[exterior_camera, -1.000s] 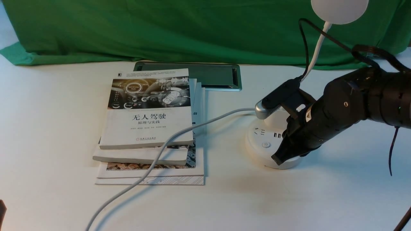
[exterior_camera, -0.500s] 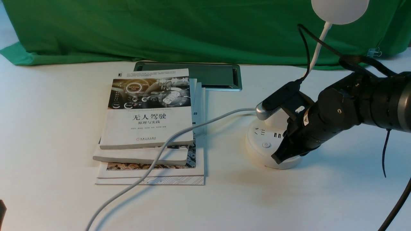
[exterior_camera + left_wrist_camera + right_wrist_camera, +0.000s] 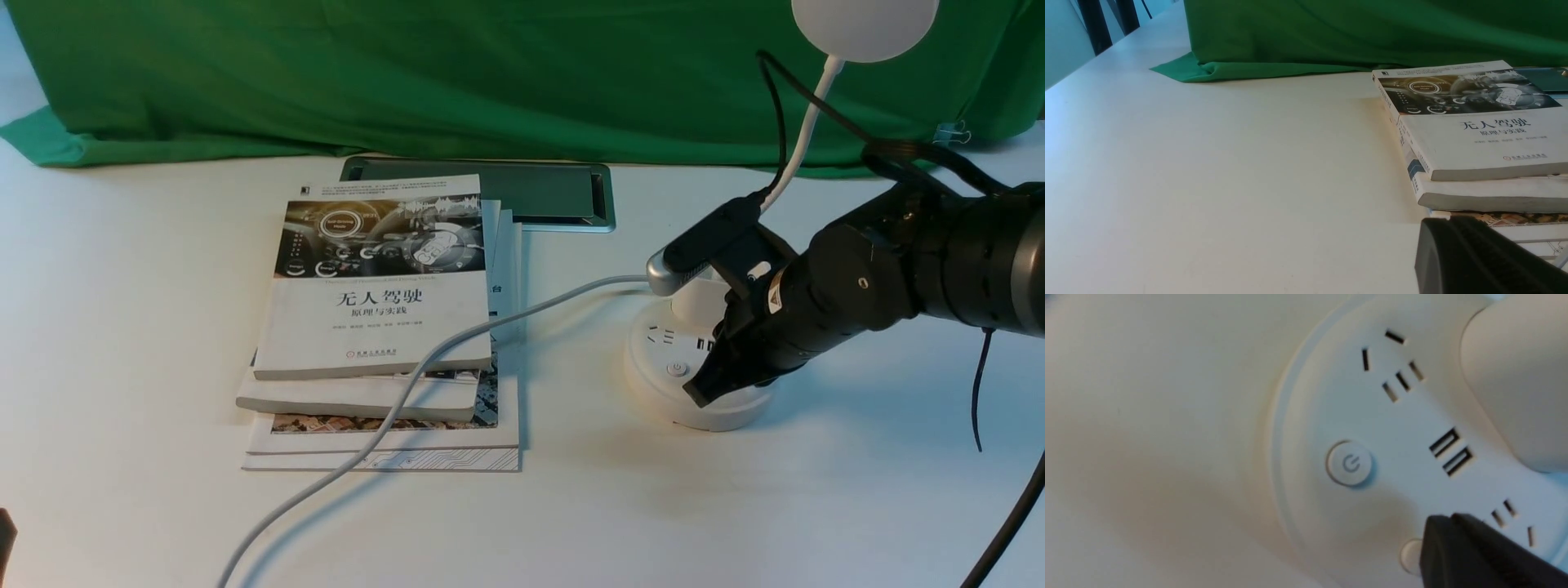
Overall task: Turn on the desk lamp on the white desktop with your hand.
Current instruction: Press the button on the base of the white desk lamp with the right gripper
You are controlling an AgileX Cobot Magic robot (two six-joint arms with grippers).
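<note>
My right hand (image 3: 695,394) hangs low over the desk lamp (image 3: 653,359) base, right of centre on the white worktop (image 3: 122,327), jaws pressed together and empty (tip just beside the power button (image 3: 1349,463)). My left hand (image 3: 1437,249) shows lower right in its wrist view; its jaws are shut and empty.

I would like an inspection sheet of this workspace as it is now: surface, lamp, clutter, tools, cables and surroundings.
Surface: white desktop, plain and flat.
Job's things: desk lamp upright at the right; power button uncovered; a second button half hidden by the right tool.
Clutter: stack of books left of the lamp; grey inset panel behind it.
Tools: right tool shut, tip over the lamp base's near edge; left tool low beside the books, shut and empty.
Cables: pale cable lies across the books; black cables on the right arm.
Surroundings: green cloth at the back.
</note>
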